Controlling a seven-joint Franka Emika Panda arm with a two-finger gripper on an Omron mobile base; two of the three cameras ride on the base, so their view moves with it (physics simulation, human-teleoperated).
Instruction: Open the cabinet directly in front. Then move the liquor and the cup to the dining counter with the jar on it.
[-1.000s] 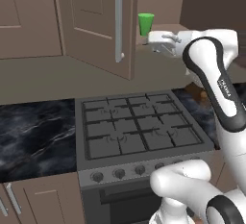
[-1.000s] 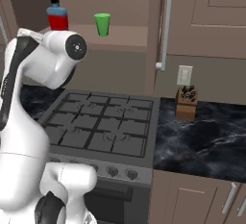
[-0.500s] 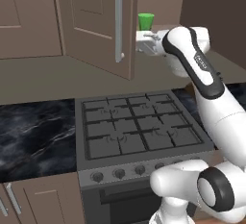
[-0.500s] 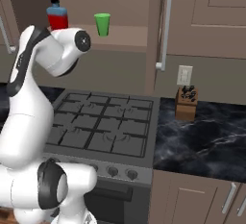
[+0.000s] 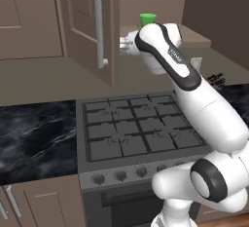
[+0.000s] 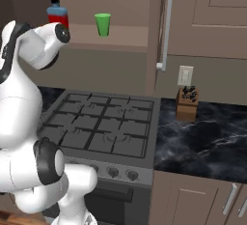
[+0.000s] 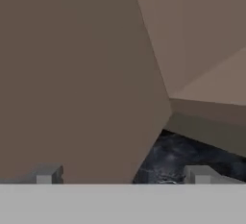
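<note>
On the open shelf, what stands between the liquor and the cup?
Nothing: in the right base view the shelf between the liquor and the cup is bare.

Flat, even light fills every picture, with no lamp or window to be seen. Shadows are soft: the inside of the cabinet [image 6: 120, 7] is only slightly darker than its door fronts, and the wall below the cabinet lies in mild shade. The black counter [image 6: 207, 137] beside the stove [image 5: 136, 133] carries pale veins but no glare. All frames are coarse and a little soft, with blurred edges. The hand view is close, murky brown, with little detail.
</note>
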